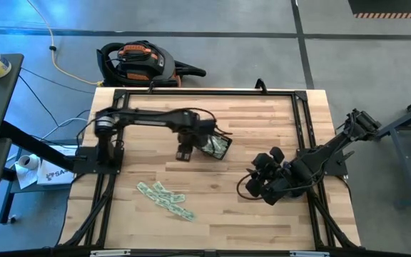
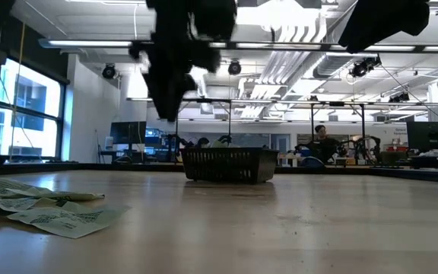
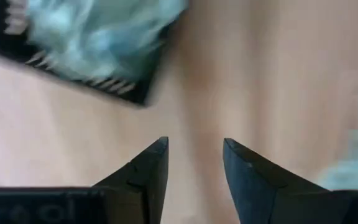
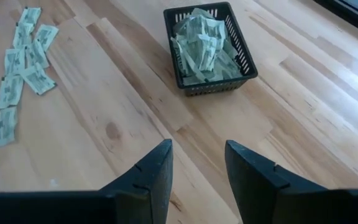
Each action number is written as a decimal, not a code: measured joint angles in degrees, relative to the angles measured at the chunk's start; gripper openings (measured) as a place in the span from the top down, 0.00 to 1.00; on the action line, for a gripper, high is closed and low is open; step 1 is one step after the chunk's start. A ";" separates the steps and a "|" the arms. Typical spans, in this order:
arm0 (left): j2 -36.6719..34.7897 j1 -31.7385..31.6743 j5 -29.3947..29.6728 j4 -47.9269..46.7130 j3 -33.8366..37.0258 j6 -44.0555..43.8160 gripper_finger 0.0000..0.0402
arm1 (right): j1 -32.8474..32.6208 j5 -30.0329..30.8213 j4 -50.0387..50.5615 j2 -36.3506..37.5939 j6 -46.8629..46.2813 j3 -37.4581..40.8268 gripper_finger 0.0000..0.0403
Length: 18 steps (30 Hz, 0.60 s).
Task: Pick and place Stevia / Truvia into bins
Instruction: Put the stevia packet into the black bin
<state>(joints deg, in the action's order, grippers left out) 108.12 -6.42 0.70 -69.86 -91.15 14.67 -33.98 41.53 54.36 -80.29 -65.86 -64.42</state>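
I see the basket [image 4: 209, 50] mid-table, heaped with green-white sachets [image 4: 202, 38]; my left wrist view blurs it and cuts off one end. More loose sachets [image 1: 165, 198] lie well apart from the basket, toward the table's near edge. My left gripper [image 1: 185, 152] hangs just beside the basket, fingers spread, holding nothing. My right gripper [image 4: 197, 180] waits farther from the basket, fingers apart, empty.

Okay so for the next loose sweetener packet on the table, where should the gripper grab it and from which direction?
Probably an outer sachet of the loose pile, pinched across its narrow width from straight above. The packets lie flat on the table and some overlap, so an edge piece separates most easily. The left gripper, open and empty beside the basket, is nearer.
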 joint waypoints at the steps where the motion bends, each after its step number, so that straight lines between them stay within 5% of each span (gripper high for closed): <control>1: -1.97 0.57 -2.43 -0.09 0.71 0.03 0.54 | 0.00 0.15 0.07 0.00 0.37 0.00 0.66; 9: -20.08 9.12 -10.47 -1.88 17.28 -1.06 0.59 | 0.64 0.19 0.74 -0.02 6.12 0.00 0.66; 18: -26.86 22.59 -12.04 1.46 37.77 -24.42 0.52 | 0.95 -0.06 1.03 -0.02 10.82 0.02 0.66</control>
<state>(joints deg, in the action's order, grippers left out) 81.26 16.17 -11.34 -68.39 -53.38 -9.75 -33.03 41.47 55.39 -80.31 -55.04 -64.40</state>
